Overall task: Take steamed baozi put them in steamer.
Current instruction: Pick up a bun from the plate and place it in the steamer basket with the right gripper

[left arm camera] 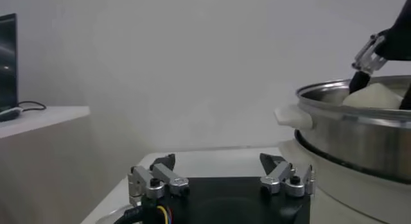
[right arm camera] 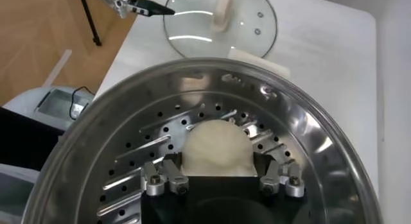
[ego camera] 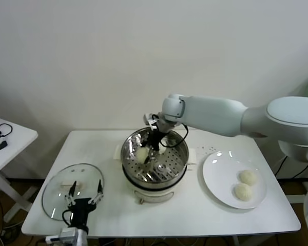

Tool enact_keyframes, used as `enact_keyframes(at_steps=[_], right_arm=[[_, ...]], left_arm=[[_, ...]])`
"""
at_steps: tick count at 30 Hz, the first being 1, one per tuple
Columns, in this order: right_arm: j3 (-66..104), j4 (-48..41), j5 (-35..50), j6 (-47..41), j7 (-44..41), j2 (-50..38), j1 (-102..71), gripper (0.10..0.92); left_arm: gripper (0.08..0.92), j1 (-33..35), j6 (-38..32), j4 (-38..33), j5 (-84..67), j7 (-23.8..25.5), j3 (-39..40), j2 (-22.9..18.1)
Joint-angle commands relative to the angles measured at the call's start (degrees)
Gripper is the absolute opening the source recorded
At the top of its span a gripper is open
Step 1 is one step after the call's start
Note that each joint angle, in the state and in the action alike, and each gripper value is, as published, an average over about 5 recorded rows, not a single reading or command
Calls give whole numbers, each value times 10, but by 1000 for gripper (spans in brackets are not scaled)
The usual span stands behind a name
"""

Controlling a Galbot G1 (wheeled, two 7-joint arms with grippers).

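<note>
The steamer stands mid-table, a shiny steel pot with a perforated tray. My right gripper reaches down into it. Its fingers press both sides of one cream baozi, which rests on the tray. That baozi shows left of centre in the pot, and its top peeks over the rim. Two more baozi lie on the white plate. My left gripper hovers open and empty over the glass lid.
The round glass lid lies flat near the table's front left corner. The white plate sits right of the pot. A small side table with cables stands beyond the left edge.
</note>
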Motion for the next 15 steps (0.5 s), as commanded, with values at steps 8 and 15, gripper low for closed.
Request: enact_keyframes(at_steps=[8, 15], right_arm=[[4, -31, -19, 8, 7, 21, -25, 736], [7, -28, -21, 17, 7, 17, -20, 818]], left_arm=[[823, -2, -5, 3, 0, 12, -2, -1], [823, -2, -5, 5, -1, 10, -3, -1]])
